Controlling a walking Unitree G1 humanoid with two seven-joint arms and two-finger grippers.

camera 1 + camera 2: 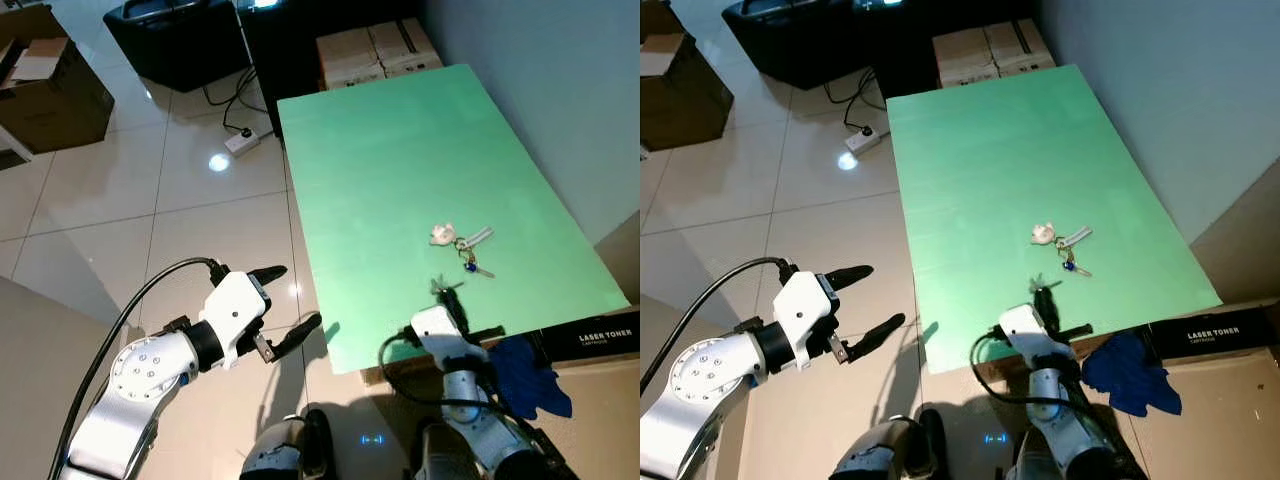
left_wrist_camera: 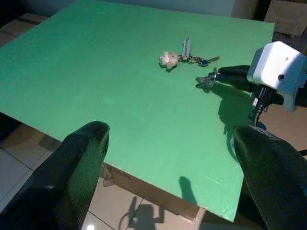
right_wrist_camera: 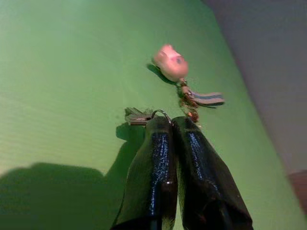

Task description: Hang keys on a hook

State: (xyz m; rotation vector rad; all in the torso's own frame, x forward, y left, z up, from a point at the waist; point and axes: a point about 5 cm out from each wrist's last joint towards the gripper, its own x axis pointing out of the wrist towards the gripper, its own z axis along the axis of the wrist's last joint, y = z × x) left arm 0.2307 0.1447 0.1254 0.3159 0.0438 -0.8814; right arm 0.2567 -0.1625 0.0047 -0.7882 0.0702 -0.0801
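my right gripper (image 3: 170, 122) has its two fingers pressed together, and a small key ring (image 3: 139, 116) with a key on it sticks out at the tips, so i judge i am pinching it rather than just resting on it. to do this step well i want to be sure of that pinch before i carry anything off: lift slowly and straight up from the green table (image 1: 400, 150), watch that the ring comes with me and does not slide out of the narrow tips, and keep the wrist level so the key hangs free below. i see no hook from here, so i would need to find it before i turn toward it. my gripper sits close to the table's near edge, near the middle of that edge. just beyond my fingertips, further in from that edge and closer to the right edge, lies the key bunch (image 1: 470, 250) with its pink charm (image 1: 441, 234), flat on the surface and apart from my fingers. i cannot tell whether the ring in my tips is joined to that bunch. my left gripper (image 1: 298, 295) hangs spread wide over the floor, off the table's left edge.
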